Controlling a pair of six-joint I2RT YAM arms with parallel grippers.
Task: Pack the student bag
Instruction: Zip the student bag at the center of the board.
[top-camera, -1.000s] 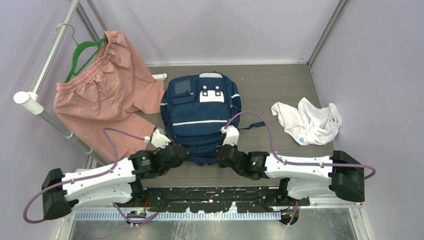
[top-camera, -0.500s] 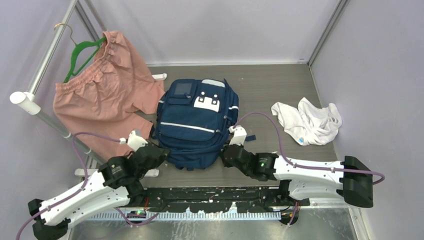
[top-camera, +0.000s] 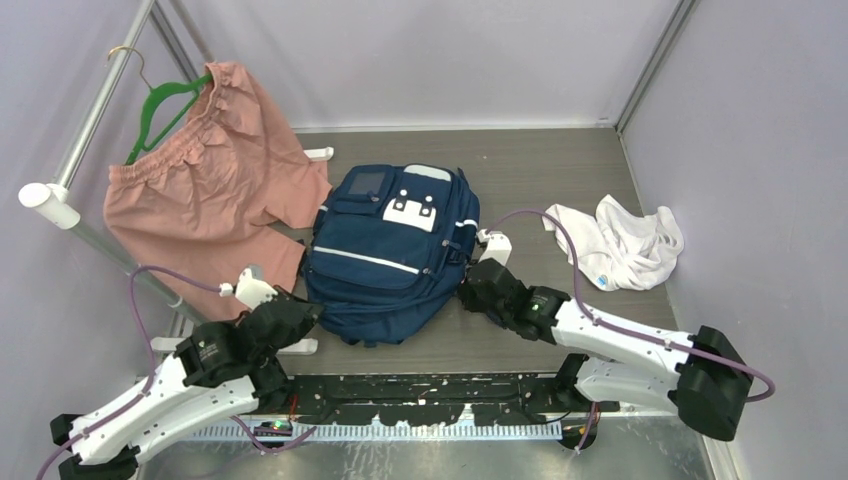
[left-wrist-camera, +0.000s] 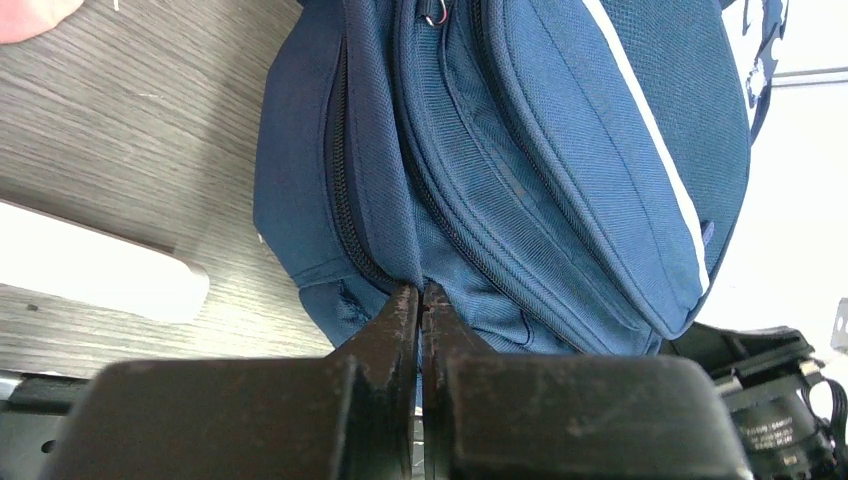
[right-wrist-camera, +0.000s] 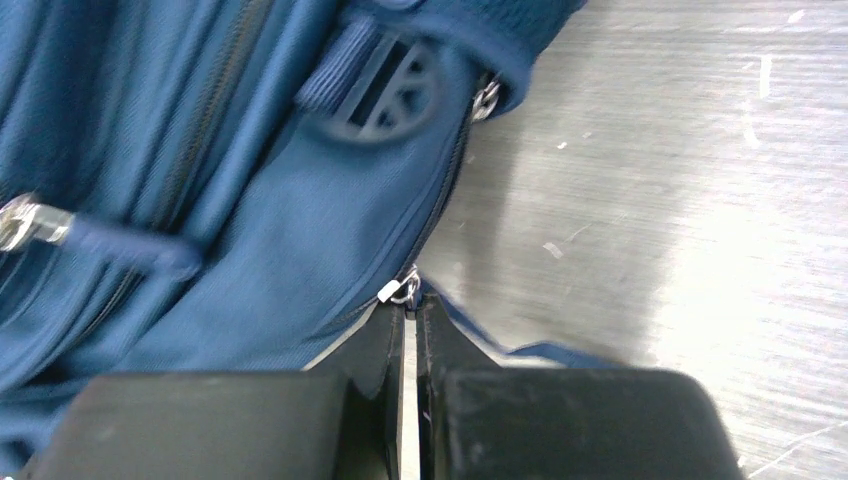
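Observation:
The student bag (top-camera: 385, 255), navy blue with white stripes and a white patch, lies front-up in the middle of the table, its top tilted to the right. My left gripper (top-camera: 305, 312) is at the bag's near left corner. In the left wrist view it (left-wrist-camera: 421, 292) is shut on a fold of bag (left-wrist-camera: 560, 150) fabric beside a zip. My right gripper (top-camera: 468, 290) is at the bag's right side. In the right wrist view it (right-wrist-camera: 410, 305) is shut at a metal zip pull (right-wrist-camera: 402, 290) on the bag (right-wrist-camera: 200, 200).
Pink shorts (top-camera: 200, 200) on a green hanger (top-camera: 160, 110) hang from a rail (top-camera: 90, 130) at the left. A white cloth (top-camera: 620, 240) lies crumpled at the right. A white bar (left-wrist-camera: 90, 275) lies on the table left of the bag.
The bag has been turned so its top leans right and has slid slightly left. The left arm has pulled back and left; the right arm has moved further up the bag's right side.

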